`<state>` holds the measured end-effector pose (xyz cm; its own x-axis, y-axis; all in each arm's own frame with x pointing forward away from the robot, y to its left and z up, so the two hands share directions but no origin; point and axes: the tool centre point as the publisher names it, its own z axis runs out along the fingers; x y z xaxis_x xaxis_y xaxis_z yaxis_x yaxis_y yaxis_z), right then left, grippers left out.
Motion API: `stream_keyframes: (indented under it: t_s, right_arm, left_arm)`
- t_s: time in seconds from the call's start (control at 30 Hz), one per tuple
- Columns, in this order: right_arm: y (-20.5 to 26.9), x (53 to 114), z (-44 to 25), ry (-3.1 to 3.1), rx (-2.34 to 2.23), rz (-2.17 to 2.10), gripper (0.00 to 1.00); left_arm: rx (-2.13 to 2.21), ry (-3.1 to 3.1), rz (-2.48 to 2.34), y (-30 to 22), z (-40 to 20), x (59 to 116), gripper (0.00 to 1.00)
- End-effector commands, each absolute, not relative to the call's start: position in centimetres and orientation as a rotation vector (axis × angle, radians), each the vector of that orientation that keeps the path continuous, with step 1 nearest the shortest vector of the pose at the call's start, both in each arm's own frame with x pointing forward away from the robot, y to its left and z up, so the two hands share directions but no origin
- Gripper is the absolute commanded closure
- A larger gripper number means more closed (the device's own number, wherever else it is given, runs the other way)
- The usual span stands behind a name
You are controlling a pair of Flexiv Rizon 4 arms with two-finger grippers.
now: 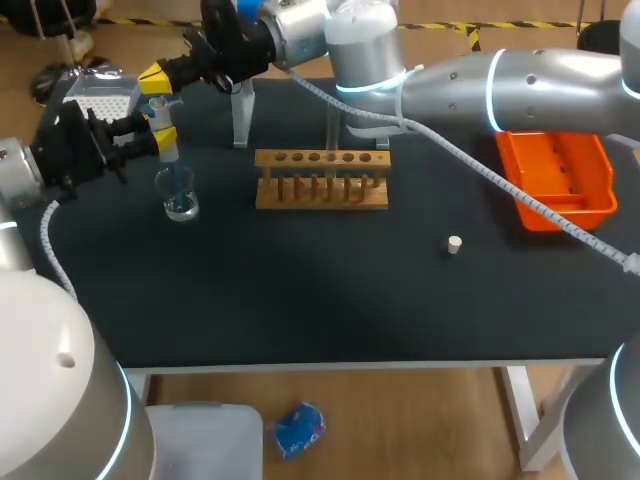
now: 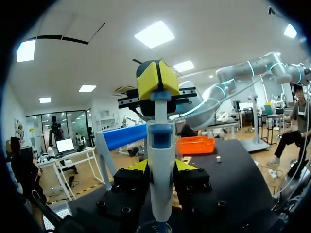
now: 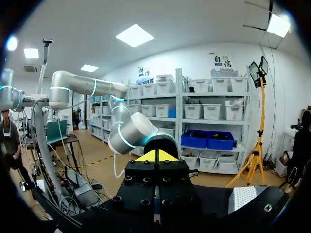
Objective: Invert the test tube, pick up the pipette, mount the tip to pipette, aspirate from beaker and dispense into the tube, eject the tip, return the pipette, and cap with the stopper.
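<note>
- At far left on the counter (image 1: 300, 300): aspiration from the beaker judged in hand.
- Left tool (image 2: 161, 167) pinches the pipette (image 2: 160, 141) upright over the beaker (image 1: 181, 200).
- Right tool (image 3: 156, 156), tips pressed together, sits on the plunger.
- Next move: confirm tip immersion, then ease the plunger up.
- Stopper (image 1: 454, 244) lies loose, near right.

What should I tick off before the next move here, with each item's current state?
1. Pipette gripped upright in the left claw: ok.
2. Right claw, shut, sitting on the pipette's top button: ok.
3. Pipette lined up over the beaker: ok.
4. Pipette's lower end reaching the blue liquid: cannot tell.
5. Test tube standing ready in the rack: cannot tell.
6. Stopper lying free, clear of both arms: ok.
</note>
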<state>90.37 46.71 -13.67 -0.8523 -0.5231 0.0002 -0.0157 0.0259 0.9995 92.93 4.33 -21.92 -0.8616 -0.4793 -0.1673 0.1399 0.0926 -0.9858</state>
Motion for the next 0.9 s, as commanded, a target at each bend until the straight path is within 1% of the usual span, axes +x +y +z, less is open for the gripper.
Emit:
stream_keyframes:
  t_s: [0.03,0.9]
  right_arm:
    - [46.9,91.1,-14.0,-1.928,0.560,-1.874,1.00]
    - [46.9,90.8,-15.1,-1.938,0.546,-1.853,1.00]
  left_arm:
    - [-0.332,1.923,-1.819,4.3,-21.9,92.9,1.00]
    - [-0.332,1.923,-1.819,4.3,-21.9,92.9,1.00]
